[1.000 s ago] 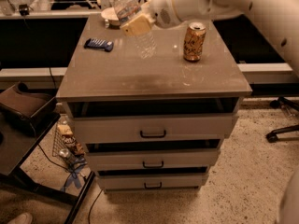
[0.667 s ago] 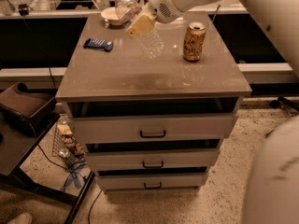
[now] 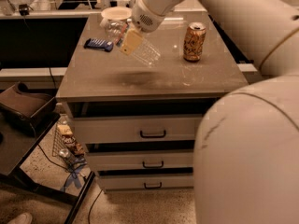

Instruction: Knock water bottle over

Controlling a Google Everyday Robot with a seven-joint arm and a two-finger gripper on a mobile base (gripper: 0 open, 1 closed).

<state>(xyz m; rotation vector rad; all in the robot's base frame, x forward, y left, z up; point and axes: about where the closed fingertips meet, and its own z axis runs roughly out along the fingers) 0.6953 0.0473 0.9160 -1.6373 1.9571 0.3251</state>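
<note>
**Robot gripper holding a tilted water bottle on a bench of drawers**

A grey bench (image 3: 196, 78) with three drawers below fills the middle of the view, seen from above and in front. The robot's pale arm (image 3: 247, 162) rises large in the right foreground and reaches over the bench's back right corner.

The gripper (image 3: 132, 42) hangs over the back middle of the bench top, with a beige pad lying across the water bottle (image 3: 145, 55). The jaws are clenched on the bottle and hold it in the air. The bottle is clear and ribbed. It leans steeply, its cap end up and to the left towards the rear and its base down and to the right. A soft shadow lies on the bench top just in front of it.

An orange-gold can (image 3: 194, 42) stands upright to the right of the bottle, apart from it and near the right edge. A flat blue packet (image 3: 98, 44) lies to the left, close to the left edge. A white bowl (image 3: 116, 14) sits at the rear edge, behind the bottle's cap end.

The front half of the bench top, from the shadow to the front edge, is bare surface. The top drawer (image 3: 153, 134) stands slightly out under that edge.

On the floor to the left, a wire basket (image 3: 65, 143) leans beside the drawers, next to a dark low stand (image 3: 23, 106).
</note>
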